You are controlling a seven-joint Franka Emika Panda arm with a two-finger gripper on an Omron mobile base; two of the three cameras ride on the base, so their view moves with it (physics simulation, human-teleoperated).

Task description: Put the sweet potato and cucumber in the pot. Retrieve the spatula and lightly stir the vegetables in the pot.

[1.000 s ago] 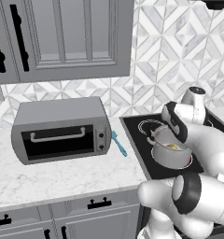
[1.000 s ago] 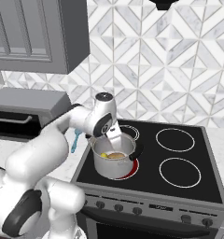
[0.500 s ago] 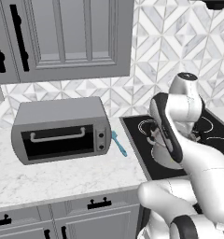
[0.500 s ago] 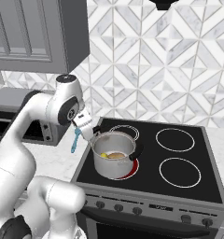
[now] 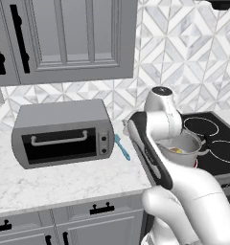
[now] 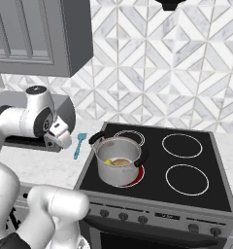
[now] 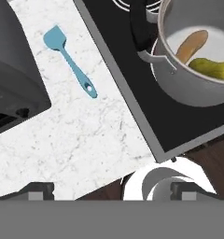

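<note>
**Veg in pot, spatula on counter, gripper wide and empty**

Marble counter point(image 5: 64, 182) runs left of the black stove point(image 6: 186, 194). Toaster oven point(image 5: 64, 136) sits on the counter against the tiled wall, well left of the stove; in the hand view its dark corner point(image 7: 13, 74) sits at the left edge. Grey wall cabinets point(image 5: 64, 38) hang above it.

White arm bends over the counter edge between oven and stove. Gripper point(image 6: 60, 138) hangs above the counter beside the stove's left edge, pointing down. In the hand view the two finger tips point(image 7: 39, 189) sit far apart at the bottom, nothing between them: released, holding nothing.

Pot point(image 6: 119, 163) stands on the front-left burner, red ring at its base, side handles dark in the hand view. In the left base view the pot point(image 5: 181, 148) is partly hidden behind the arm. Cucumber point(image 7: 212, 67) and sweet potato point(image 7: 192, 44) both lie inside the pot, side by side on its floor, touching or nearly so.

Spatula point(image 7: 69, 60) lies flat on the counter between oven and stove, touching neither, apart from the gripper. Teal, flat head toward the wall, slim handle toward the front edge, as the left base view point(image 5: 121, 147) and right base view point(image 6: 78, 145) show.
</note>
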